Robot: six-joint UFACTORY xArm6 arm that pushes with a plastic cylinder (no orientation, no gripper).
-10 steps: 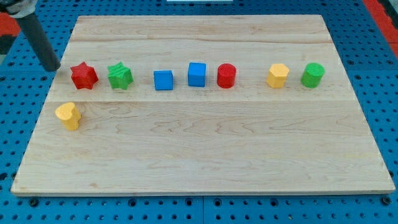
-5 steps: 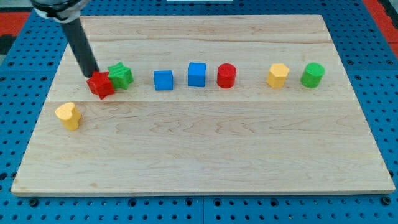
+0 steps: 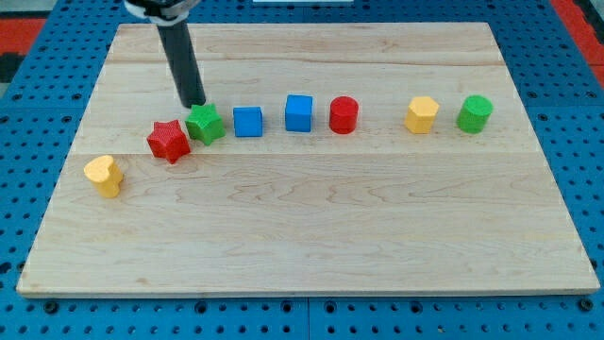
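My tip (image 3: 194,103) is at the upper left of the board, touching the top-left side of the green star block (image 3: 205,124). The red star block (image 3: 169,141) lies just below and left of the green star, touching it. A blue cube (image 3: 248,122) sits close to the right of the green star. Further right stand a second blue cube (image 3: 299,112) and a red cylinder (image 3: 343,115). The dark rod (image 3: 179,52) slants up to the view's top.
A yellow heart-shaped block (image 3: 103,176) lies near the board's left edge. A yellow hexagonal block (image 3: 422,114) and a green cylinder (image 3: 475,113) stand at the right. The wooden board (image 3: 311,236) rests on a blue pegboard.
My tip swept rightward from the board's left edge, pushed the red star right and downward, then reached the green star and shifted it right toward the blue cube.
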